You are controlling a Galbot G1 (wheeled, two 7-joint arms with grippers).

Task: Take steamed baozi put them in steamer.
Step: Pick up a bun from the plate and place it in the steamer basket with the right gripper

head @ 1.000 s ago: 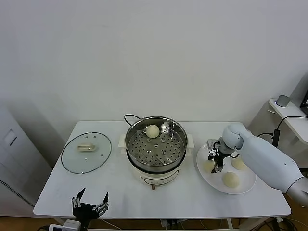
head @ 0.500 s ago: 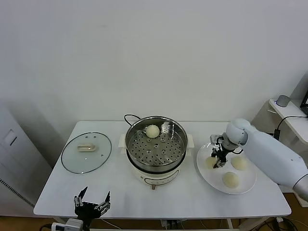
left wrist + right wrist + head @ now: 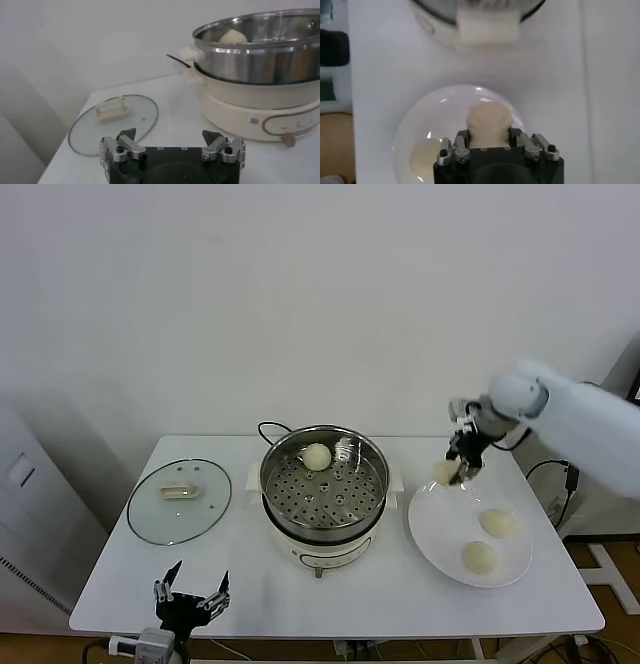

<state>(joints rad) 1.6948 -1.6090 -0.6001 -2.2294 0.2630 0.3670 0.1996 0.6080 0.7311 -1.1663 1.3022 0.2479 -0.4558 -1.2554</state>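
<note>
My right gripper (image 3: 455,469) is shut on a cream-white baozi (image 3: 445,472) and holds it above the far left rim of the white plate (image 3: 432,534). In the right wrist view the baozi (image 3: 488,120) sits squeezed between the fingers (image 3: 462,138). Two more baozi (image 3: 497,522) (image 3: 480,557) lie on the plate. One baozi (image 3: 317,456) lies at the back of the steel steamer (image 3: 300,519); it also shows in the left wrist view (image 3: 230,36). My left gripper (image 3: 188,602) is open and empty, low at the table's front left edge.
A round glass lid (image 3: 180,500) lies flat on the table left of the steamer, also in the left wrist view (image 3: 114,122). The steamer's black cord (image 3: 268,427) loops behind it. A side table with a grey object (image 3: 588,394) stands at the far right.
My right gripper has lifted a baozi off the plate and risen up and back. Two baozi now lie on the plate. The left arm has barely moved.
</note>
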